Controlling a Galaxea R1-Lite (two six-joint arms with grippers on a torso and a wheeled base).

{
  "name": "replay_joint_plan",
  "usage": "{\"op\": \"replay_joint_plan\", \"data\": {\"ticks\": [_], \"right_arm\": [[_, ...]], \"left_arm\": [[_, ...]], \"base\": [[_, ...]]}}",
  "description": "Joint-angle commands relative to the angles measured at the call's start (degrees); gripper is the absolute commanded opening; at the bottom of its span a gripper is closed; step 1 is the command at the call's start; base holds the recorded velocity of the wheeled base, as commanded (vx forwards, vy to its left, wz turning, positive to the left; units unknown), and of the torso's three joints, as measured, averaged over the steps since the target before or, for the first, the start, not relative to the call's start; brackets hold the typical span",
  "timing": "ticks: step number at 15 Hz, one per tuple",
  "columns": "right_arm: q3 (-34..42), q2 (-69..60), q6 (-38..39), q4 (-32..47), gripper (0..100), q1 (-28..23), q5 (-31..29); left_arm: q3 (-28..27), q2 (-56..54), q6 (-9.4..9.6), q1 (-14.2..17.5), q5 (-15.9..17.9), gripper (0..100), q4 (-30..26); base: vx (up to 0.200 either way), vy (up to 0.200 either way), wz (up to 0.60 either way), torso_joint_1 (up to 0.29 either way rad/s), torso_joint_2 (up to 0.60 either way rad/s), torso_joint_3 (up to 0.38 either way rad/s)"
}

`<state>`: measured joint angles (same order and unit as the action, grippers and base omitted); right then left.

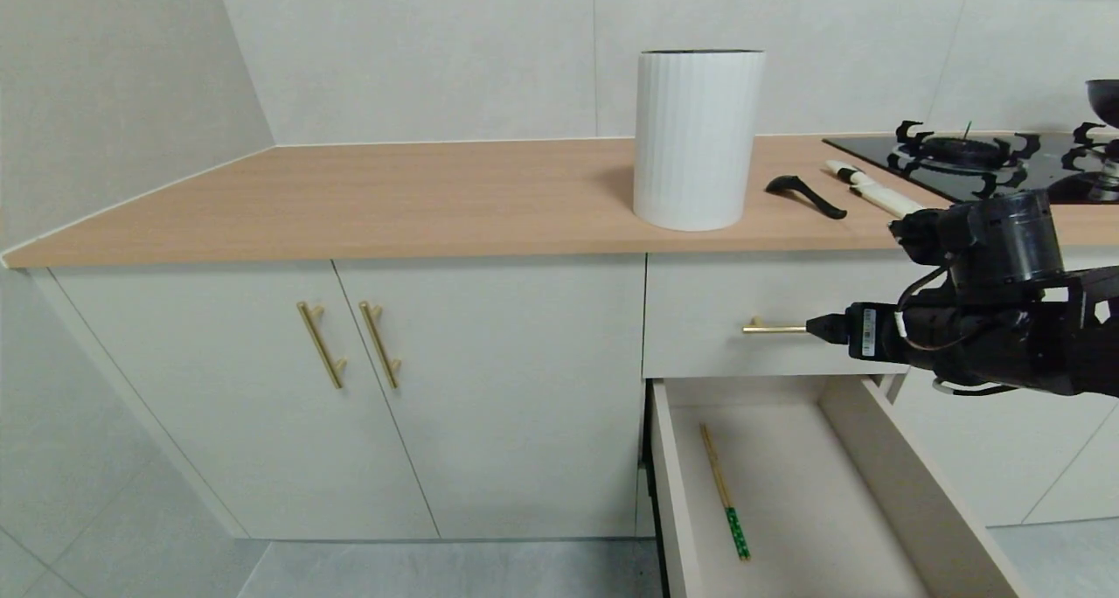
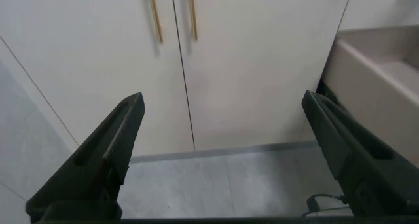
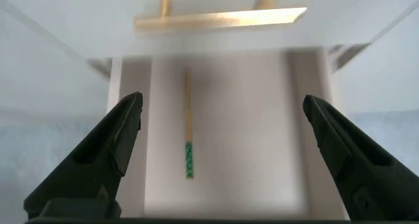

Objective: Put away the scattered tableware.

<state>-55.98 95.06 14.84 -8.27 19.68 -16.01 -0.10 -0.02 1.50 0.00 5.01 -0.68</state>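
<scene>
- Countertop (image 1: 393, 196) of pale wood runs from the left corner across to the right, backed by a wall of large pale tiles (image 1: 420, 47); grey floor tiles (image 1: 131, 545) lie below.
- Under the counter's left part sit two closed cabinet doors (image 1: 350, 388), each with a slanted gold bar handle.
- The left gripper (image 2: 222, 106) hangs low in front of those doors, its fingers spread wide with nothing between them.
- A tall white ribbed canister (image 1: 695, 139) stands upright on the counter, near the front edge.
- Just to its right a black spoon (image 1: 806, 194) lies flat on the wood, and beside that a white-handled utensil (image 1: 872, 191) lies apart from it.
- A black gas hob (image 1: 979, 156) is set into the counter at the far right.
- Below the canister, a closed upper drawer (image 1: 726, 301) carries a gold handle (image 1: 771, 327).
- Under it the lower drawer (image 1: 669, 484) stands pulled out; a pair of chopsticks (image 1: 724, 493) with green ends lies on its floor, near the left wall.
- The right gripper (image 3: 222, 103) hovers over the open drawer, level with the gold handle, fingers spread and empty.
</scene>
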Motion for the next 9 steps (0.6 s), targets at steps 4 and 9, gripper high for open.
{"op": "replay_joint_plan", "data": {"ticks": [4,9], "right_arm": [[0.08,-0.32,-0.33,0.0,100,0.01,0.1],[0.34,-0.14,-0.33,0.0,100,0.01,0.1]], "left_arm": [[0.01,0.02,-0.01,0.0,0.0,100,-0.02],[0.01,0.02,-0.01,0.0,0.0,100,-0.02]], "base": [[0.0,0.0,0.0,0.166,-0.5,-0.292],[0.0,0.0,0.0,0.193,-0.47,-0.283]]}}
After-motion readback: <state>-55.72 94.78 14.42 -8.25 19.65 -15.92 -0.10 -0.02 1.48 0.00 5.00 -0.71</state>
